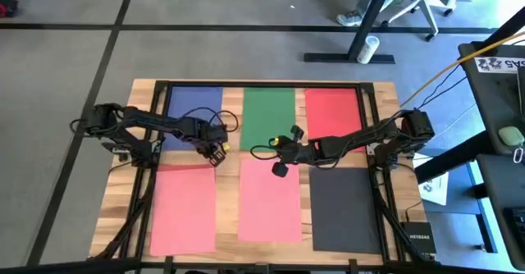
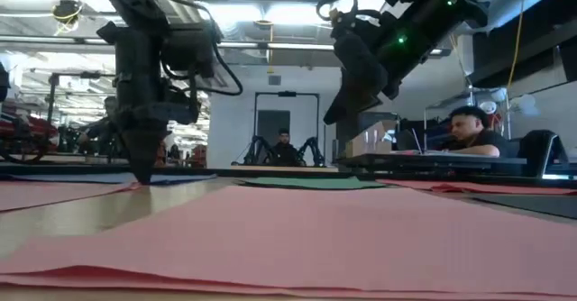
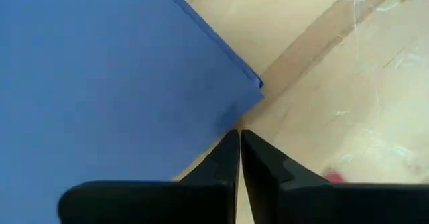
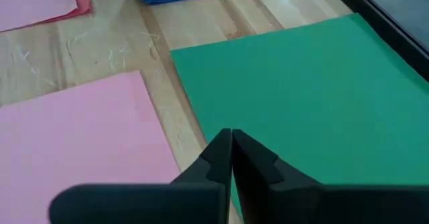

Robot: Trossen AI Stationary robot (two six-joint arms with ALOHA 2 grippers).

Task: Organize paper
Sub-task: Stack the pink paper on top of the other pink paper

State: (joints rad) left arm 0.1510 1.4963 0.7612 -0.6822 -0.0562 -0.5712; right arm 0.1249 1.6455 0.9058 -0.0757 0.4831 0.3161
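Six sheets of paper lie flat on the wooden table. Blue (image 1: 194, 110), green (image 1: 268, 114) and red (image 1: 332, 110) form the far row. Salmon (image 1: 184, 208), pink (image 1: 269, 200) and dark grey (image 1: 344, 208) form the near row. My left gripper (image 1: 217, 152) is shut and points down at the blue sheet's near right corner (image 3: 258, 83), low at the table in the low view (image 2: 141, 177). My right gripper (image 4: 231, 140) is shut with nothing in it. It hangs raised (image 2: 335, 112) over the gap between the green sheet (image 4: 301, 96) and the pink sheet (image 4: 74, 143). My left gripper comes from above, and its shut fingertips (image 3: 231, 143) stand at table height right beside the blue sheet's near edge (image 3: 221, 120), close to its near right corner. I cannot tell whether they touch the sheet or only the wood.
Bare wood strips (image 1: 232, 143) run between the sheets. A dark frame rail (image 1: 262, 84) lines the table's far edge. Cables run along both sides of the table (image 1: 135, 216). People sit at desks in the room beyond (image 2: 469, 130).
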